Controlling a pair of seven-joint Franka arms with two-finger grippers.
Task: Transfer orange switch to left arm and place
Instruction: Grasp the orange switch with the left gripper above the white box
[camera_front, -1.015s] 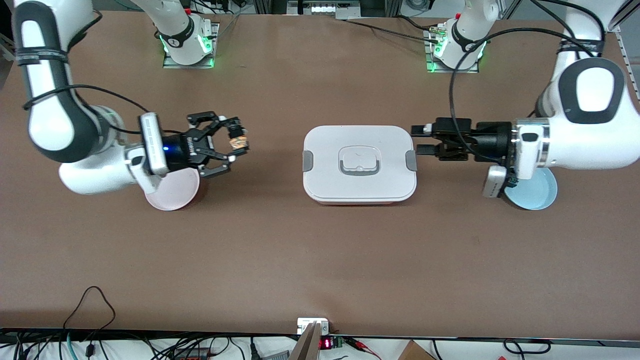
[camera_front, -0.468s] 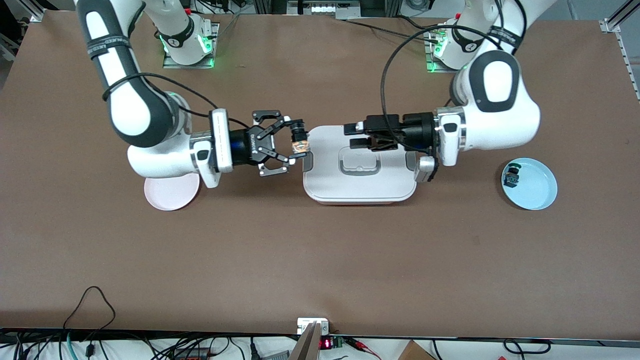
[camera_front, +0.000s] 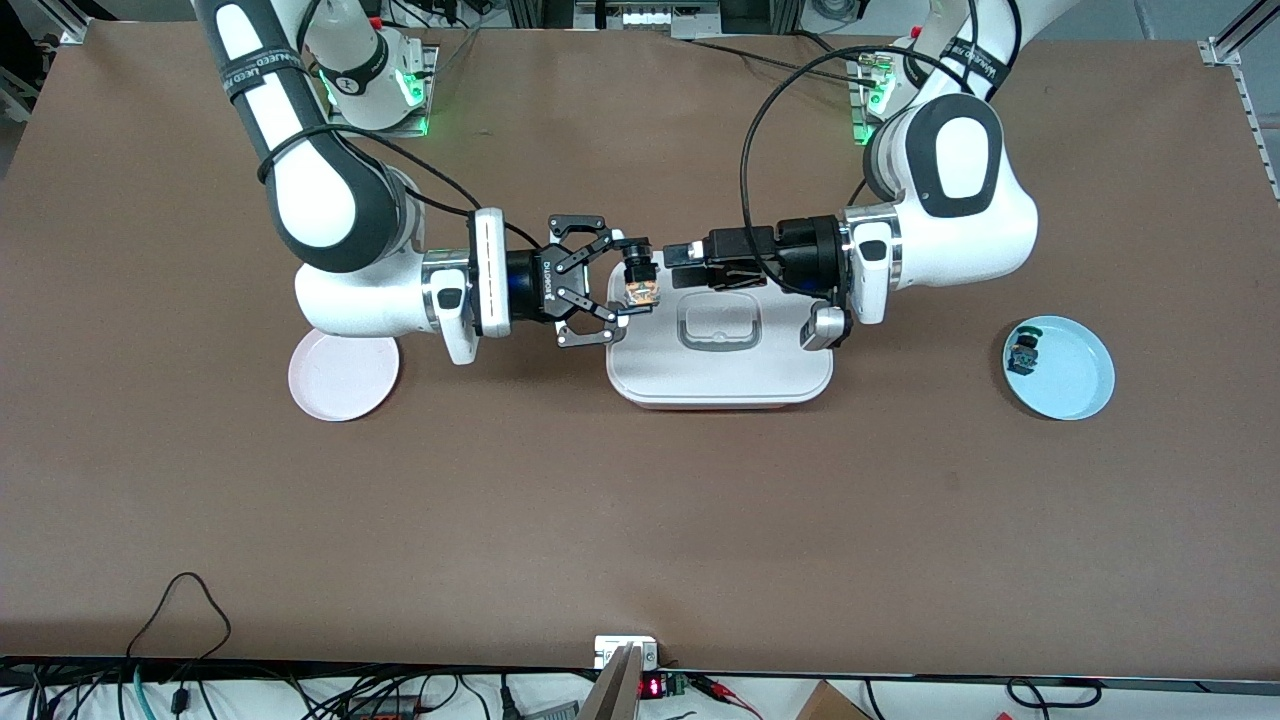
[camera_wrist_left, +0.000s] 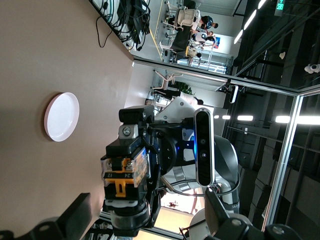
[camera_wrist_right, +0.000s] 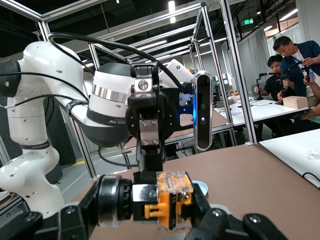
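Over the box (camera_front: 718, 365), front view, the right gripper (camera_front: 628, 285) clamps the orange switch (camera_front: 640, 291); the left gripper (camera_front: 682, 265) faces it, fingers parted. Its wrist view shows the switch (camera_wrist_left: 125, 172) centred between its fingers (camera_wrist_left: 75, 215). From the right wrist, the switch (camera_wrist_right: 167, 199) sits firm: close squarely before releasing.

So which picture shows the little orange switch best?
The right wrist view: the orange switch sits in its lower middle, its orange part facing the camera. The left wrist view shows it sideways; the front view shows it tiny over the box.
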